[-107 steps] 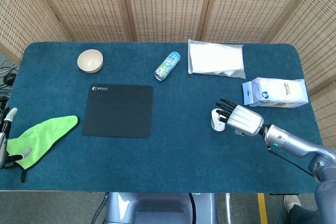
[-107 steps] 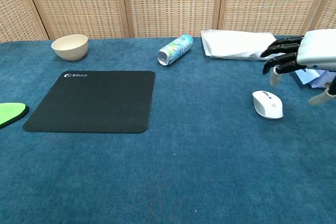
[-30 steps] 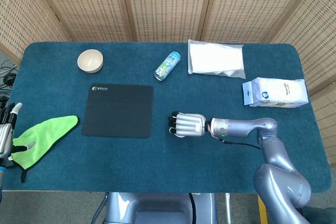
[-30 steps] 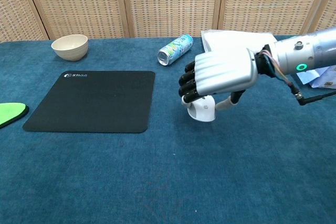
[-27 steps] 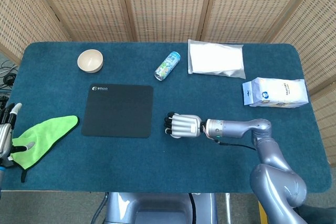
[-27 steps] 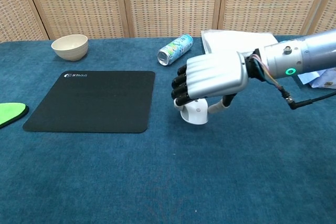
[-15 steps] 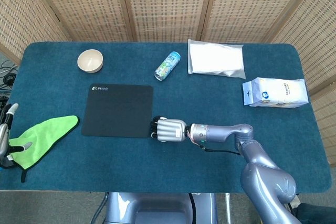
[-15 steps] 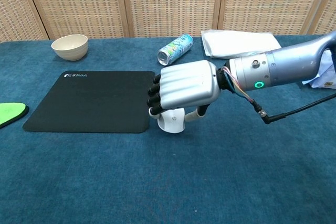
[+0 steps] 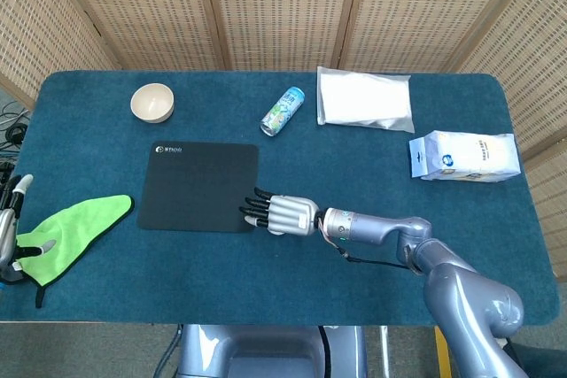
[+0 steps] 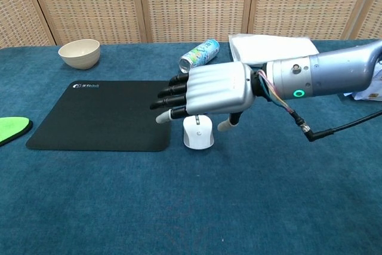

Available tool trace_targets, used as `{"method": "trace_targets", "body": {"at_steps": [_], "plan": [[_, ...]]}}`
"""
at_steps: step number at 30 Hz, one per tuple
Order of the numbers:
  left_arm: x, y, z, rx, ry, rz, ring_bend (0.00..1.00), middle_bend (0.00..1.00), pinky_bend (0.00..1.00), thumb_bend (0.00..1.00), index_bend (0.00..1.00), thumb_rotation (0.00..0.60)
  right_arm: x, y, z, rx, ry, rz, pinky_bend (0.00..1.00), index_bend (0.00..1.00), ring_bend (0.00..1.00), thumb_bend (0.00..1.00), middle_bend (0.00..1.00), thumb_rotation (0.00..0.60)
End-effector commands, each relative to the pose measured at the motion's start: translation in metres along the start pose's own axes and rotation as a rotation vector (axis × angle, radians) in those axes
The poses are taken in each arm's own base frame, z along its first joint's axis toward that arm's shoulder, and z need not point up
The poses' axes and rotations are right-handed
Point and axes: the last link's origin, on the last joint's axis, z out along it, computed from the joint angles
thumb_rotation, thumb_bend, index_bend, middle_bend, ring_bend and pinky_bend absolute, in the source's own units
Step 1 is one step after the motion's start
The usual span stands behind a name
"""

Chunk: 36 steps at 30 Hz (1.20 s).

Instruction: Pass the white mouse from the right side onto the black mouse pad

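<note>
A small white logo (image 9: 168, 150) is printed at the far left corner of the black mouse pad (image 9: 198, 185); it cannot be read. Blue print is seen on the white packet (image 9: 462, 156) and on the lying can (image 9: 282, 111), also illegible. The white mouse (image 10: 198, 132), smooth and rounded, is seen on the blue cloth of the table (image 10: 239, 195) just beside the pad's right edge, not on the pad. The right hand (image 10: 206, 97) is held above it with fingers (image 10: 170, 98) extended and spread over the pad's corner, gripping nothing. The left hand (image 9: 9, 227) is seen at the table's left edge beside a green cloth (image 9: 66, 235); its fingers are open. A beige bowl (image 9: 152, 102) and a clear bag (image 9: 364, 100) lie further back. Woven screens (image 9: 283, 6) stand behind.
</note>
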Motion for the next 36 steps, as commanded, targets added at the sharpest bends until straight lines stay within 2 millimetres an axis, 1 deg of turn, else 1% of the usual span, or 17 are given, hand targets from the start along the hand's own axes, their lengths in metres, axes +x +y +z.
{"method": "trace_targets", "body": {"at_steps": [1,2,3,4,7,12,14,17,19,20,23,25,27,30,32,34,36], "plan": [[0.001,0.001,-0.001,-0.010,0.006,-0.007,0.00,0.00,0.00,0.04,0.00,0.600,0.014,0.020,-0.024,-0.091,0.033,-0.030,0.11,0.07,0.00,0.26,0.00,0.600],[0.002,0.001,-0.002,-0.013,0.007,-0.008,0.00,0.00,0.00,0.04,0.00,0.600,0.016,0.023,-0.030,-0.105,0.037,-0.032,0.11,0.07,0.00,0.26,0.00,0.600],[0.002,0.001,-0.003,-0.021,0.009,-0.012,0.00,0.00,0.00,0.04,0.00,0.600,0.019,0.029,-0.043,-0.137,0.042,-0.035,0.11,0.07,0.00,0.26,0.00,0.600],[0.005,0.004,-0.004,-0.040,0.016,-0.019,0.00,0.00,0.00,0.04,0.00,0.600,0.023,0.042,-0.070,-0.213,0.051,-0.030,0.11,0.07,0.00,0.26,0.00,0.600],[0.010,0.008,-0.004,-0.092,0.034,-0.021,0.00,0.00,0.00,0.04,0.00,0.600,0.030,0.052,-0.119,-0.325,0.040,-0.010,0.11,0.07,0.00,0.26,0.00,0.600],[0.013,0.019,0.005,-0.214,0.055,0.010,0.00,0.00,0.00,0.04,0.00,0.600,0.034,0.054,-0.189,-0.511,0.003,0.040,0.10,0.07,0.00,0.26,0.00,0.600],[0.011,0.028,0.013,-0.312,0.038,0.026,0.00,0.00,0.00,0.05,0.00,0.600,0.031,0.048,-0.233,-0.631,-0.019,0.094,0.10,0.07,0.00,0.26,0.00,0.600],[0.013,0.035,0.021,-0.415,0.043,0.054,0.00,0.00,0.00,0.05,0.00,0.600,0.028,0.039,-0.269,-0.757,-0.025,0.176,0.08,0.06,0.00,0.26,0.00,0.600],[0.014,0.048,0.033,-0.555,0.062,0.125,0.00,0.00,0.00,0.06,0.00,0.600,0.023,0.021,-0.313,-0.959,-0.039,0.303,0.04,0.02,0.00,0.24,0.00,0.600],[0.013,0.049,0.036,-0.577,0.063,0.141,0.00,0.00,0.00,0.07,0.00,0.600,0.023,0.017,-0.319,-0.985,-0.043,0.317,0.03,0.01,0.00,0.24,0.00,0.600],[0.012,0.061,0.051,-0.729,0.060,0.280,0.00,0.00,0.00,0.11,0.00,0.600,0.020,-0.005,-0.356,-1.151,-0.070,0.418,0.00,0.00,0.00,0.16,0.00,0.600],[0.015,0.073,0.056,-0.831,0.077,0.337,0.00,0.00,0.00,0.12,0.00,0.600,0.020,-0.018,-0.373,-1.226,-0.057,0.475,0.00,0.00,0.00,0.05,0.00,0.600],[0.016,0.081,0.060,-0.907,0.104,0.388,0.00,0.00,0.00,0.15,0.00,0.600,0.022,-0.027,-0.381,-1.267,-0.031,0.503,0.00,0.00,0.00,0.01,0.00,0.600],[0.012,0.105,0.066,-1.079,0.106,0.507,0.00,0.00,0.00,0.17,0.00,0.600,0.027,-0.047,-0.388,-1.322,0.019,0.555,0.00,0.00,0.00,0.00,0.00,0.600],[0.010,0.113,0.071,-1.150,0.107,0.566,0.00,0.00,0.00,0.15,0.00,0.600,0.029,-0.054,-0.389,-1.328,0.026,0.568,0.00,0.00,0.00,0.00,0.00,0.600],[0.005,0.135,0.076,-1.293,0.123,0.638,0.00,0.00,0.00,0.11,0.00,0.600,0.034,-0.064,-0.385,-1.340,0.046,0.613,0.00,0.00,0.00,0.00,0.00,0.600],[0.001,0.145,0.080,-1.348,0.113,0.646,0.00,0.00,0.00,0.10,0.00,0.600,0.037,-0.066,-0.383,-1.347,0.052,0.626,0.00,0.00,0.00,0.00,0.00,0.600]]}}
